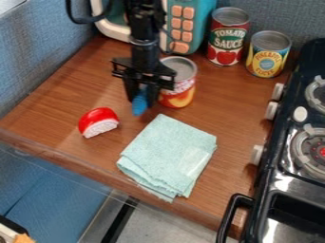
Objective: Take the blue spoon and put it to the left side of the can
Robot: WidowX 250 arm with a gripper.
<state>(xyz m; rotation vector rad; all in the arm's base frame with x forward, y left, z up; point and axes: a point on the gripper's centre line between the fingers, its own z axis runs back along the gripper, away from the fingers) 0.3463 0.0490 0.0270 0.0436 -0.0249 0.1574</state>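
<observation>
A brown wooden tabletop (63, 95) runs between a blue-grey wall (38, 57) and a black toy stove (306, 59) at right; the stove has pale knobs (272, 110) and round burners (317, 148); a folded, pale green cloth (171, 149) lies near the front edge; a rounded red-and-white object (98, 118) sits left of it; at the back, a red can (225, 43) and a yellow-and-blue can (267, 59) stand upright beside a teal toy appliance (200, 21) with peach buttons (176, 23).

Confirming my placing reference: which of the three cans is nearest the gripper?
The metal can with the orange, red and white label, close beside the gripper; the green-and-red metal can and yellow-and-blue metal can stand farther back.
</observation>
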